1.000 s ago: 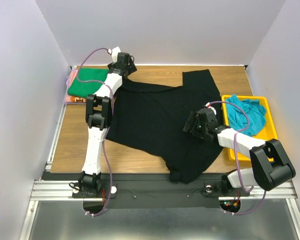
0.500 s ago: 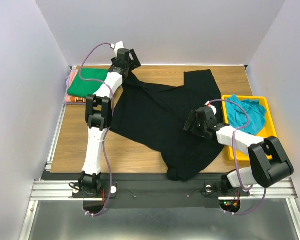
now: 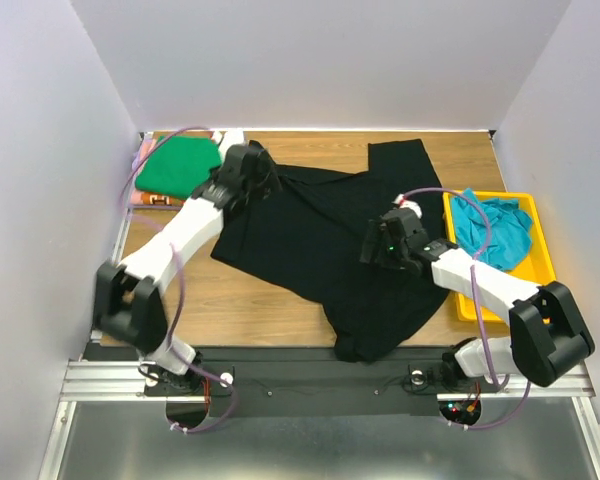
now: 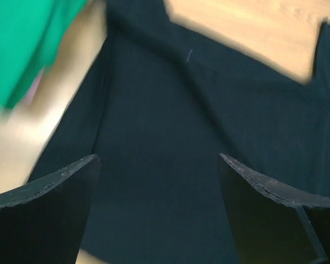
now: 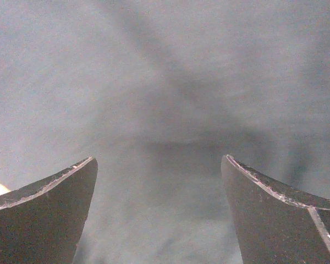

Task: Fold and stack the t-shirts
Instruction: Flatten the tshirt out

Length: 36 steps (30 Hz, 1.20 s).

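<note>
The black t-shirt (image 3: 310, 245) lies spread across the middle of the table, a sleeve reaching toward the back. My left gripper (image 3: 260, 185) hovers open over its back-left part; in the left wrist view the jaws (image 4: 158, 158) stand wide with only black cloth (image 4: 170, 110) between them and the green shirt (image 4: 22, 44) at the upper left. My right gripper (image 3: 373, 250) is open just above the shirt's right half, and dark cloth (image 5: 165, 82) fills the right wrist view between its spread fingers (image 5: 158, 158). A folded green t-shirt (image 3: 180, 165) rests on an orange-pink one (image 3: 145, 198) at the back left. A teal-blue t-shirt (image 3: 495, 230) lies crumpled in the tray.
The yellow tray (image 3: 540, 265) sits against the right wall. Bare wooden table (image 3: 170, 280) shows at the near left and along the back edge. White walls close in the sides and back.
The left arm has swung away from the back-left corner, its elbow dropping to the left, and its gripper now sits higher over the black shirt. The right gripper has edged slightly left.
</note>
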Motion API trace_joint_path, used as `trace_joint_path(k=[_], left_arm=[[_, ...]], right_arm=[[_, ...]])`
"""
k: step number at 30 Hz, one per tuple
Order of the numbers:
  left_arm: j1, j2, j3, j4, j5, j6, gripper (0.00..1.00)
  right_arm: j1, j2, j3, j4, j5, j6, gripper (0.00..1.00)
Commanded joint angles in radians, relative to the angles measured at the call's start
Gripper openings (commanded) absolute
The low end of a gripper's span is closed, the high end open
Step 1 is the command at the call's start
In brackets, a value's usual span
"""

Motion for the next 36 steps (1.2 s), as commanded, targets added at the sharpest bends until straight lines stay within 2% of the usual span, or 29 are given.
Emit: trace_joint_path(k=[1, 2, 6, 11, 14, 19, 23, 25, 27, 29, 30, 33, 36], left_arm=[[-0.011, -0.226, -0.292, 0.064, -0.066, -0.153, 0.99], [-0.02, -0.269, -0.405, 0.103, -0.04, -0.159, 0.99], [-0.036, -0.435, -0.571, 0.119, 0.003, -0.237, 0.99], [-0.036, -0.48, -0.624, 0.133, -0.035, -0.248, 0.98], [-0.036, -0.46, -0.641, 0.141, -0.041, -0.253, 0.98], [-0.024, -0.38, -0.644, 0.148, -0.055, -0.268, 0.98], [0.018, -0.342, -0.628, 0.138, -0.067, -0.27, 0.98], [0.033, -0.331, -0.619, 0.145, -0.06, -0.262, 0.98], [0.041, -0.327, -0.615, 0.138, -0.049, -0.256, 0.98], [0.042, -0.33, -0.613, 0.13, -0.043, -0.265, 0.98], [0.042, -0.337, -0.619, 0.13, -0.024, -0.267, 0.98], [0.041, -0.359, -0.634, 0.133, 0.011, -0.281, 0.98], [0.039, -0.377, -0.653, 0.125, 0.036, -0.288, 0.98]], right_arm=[[0.158, -0.016, 0.051, -0.054, 0.047, 0.04, 1.0], [0.181, -0.015, 0.044, -0.062, 0.063, 0.069, 1.0], [0.218, -0.009, -0.034, -0.089, 0.063, 0.229, 1.0], [0.189, 0.054, -0.041, -0.12, 0.169, 0.278, 1.0], [0.075, 0.128, -0.01, -0.119, 0.156, 0.242, 1.0], [-0.101, 0.396, 0.216, -0.1, 0.153, 0.084, 1.0], [-0.15, 0.585, 0.47, -0.099, 0.191, -0.071, 1.0], [-0.15, 0.61, 0.568, -0.1, 0.196, -0.171, 1.0], [-0.15, 0.562, 0.591, -0.106, 0.154, -0.216, 1.0], [-0.144, 0.498, 0.556, -0.105, 0.045, -0.239, 1.0], [-0.138, 0.414, 0.535, -0.105, 0.023, -0.24, 1.0], [-0.066, 0.242, 0.417, -0.105, -0.021, -0.214, 1.0], [-0.054, 0.141, 0.277, -0.105, -0.055, -0.127, 1.0]])
